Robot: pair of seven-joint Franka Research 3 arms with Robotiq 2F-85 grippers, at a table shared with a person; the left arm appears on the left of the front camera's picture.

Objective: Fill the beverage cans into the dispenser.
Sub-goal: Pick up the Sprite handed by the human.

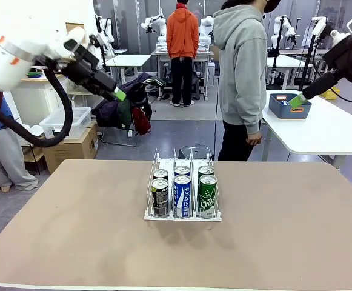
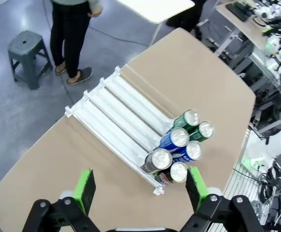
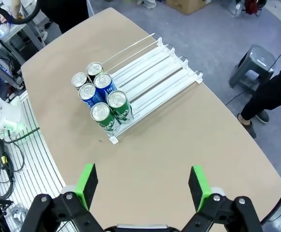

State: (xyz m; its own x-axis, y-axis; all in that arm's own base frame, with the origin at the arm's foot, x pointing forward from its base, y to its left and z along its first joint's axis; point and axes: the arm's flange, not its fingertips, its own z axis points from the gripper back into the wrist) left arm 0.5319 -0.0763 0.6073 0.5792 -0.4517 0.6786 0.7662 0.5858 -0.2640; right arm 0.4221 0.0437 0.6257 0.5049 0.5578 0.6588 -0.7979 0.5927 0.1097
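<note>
Beverage cans (image 1: 182, 194) sit in the dispenser (image 2: 116, 112), left fingers (image 2: 85, 189) and right fingers (image 3: 88, 184) spread wide, empty.

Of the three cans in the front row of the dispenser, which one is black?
The black can in the robot's left lane of the dispenser; the blue-and-white can stands in the middle, the green can on the right.

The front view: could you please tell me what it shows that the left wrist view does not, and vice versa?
Front: the blue rectangular plastic bin on a white side table, and the raised right end effector. Left wrist: the person's dark shoes on the grey floor. Both: the white three-lane dispenser holding six slim metal beverage cans.
</note>
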